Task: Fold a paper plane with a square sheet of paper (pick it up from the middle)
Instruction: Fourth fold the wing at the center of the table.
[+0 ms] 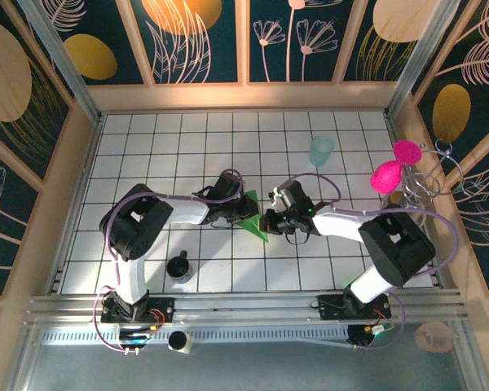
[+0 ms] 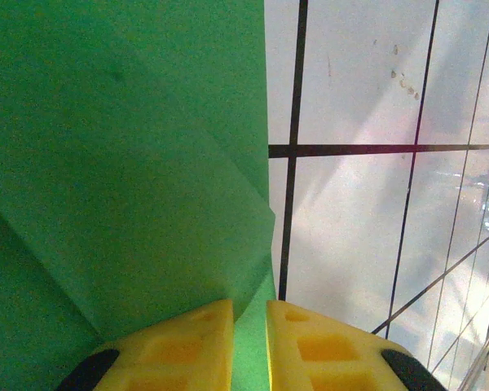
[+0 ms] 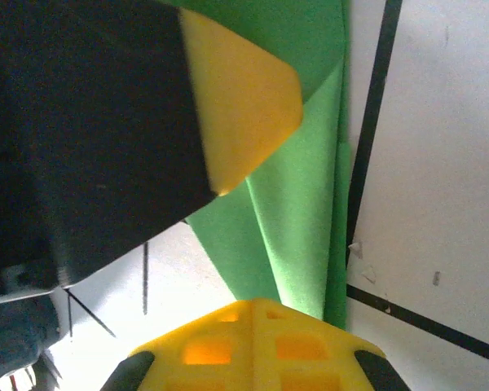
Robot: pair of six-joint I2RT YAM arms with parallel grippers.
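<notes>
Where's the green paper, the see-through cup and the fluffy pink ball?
green paper [image 1: 256,225]: top view, on its lower pointed part.
see-through cup [image 1: 321,151]: top view, on its side wall.
fluffy pink ball [image 1: 385,177]: top view, on its middle.

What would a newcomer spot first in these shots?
The bright green folded paper in the centre of the scene, with the left claw closing on its edge and the right claw closed right against it. Next, the fluffy pink pompoms on the right side, and the pale teal cup standing farther back.
</notes>
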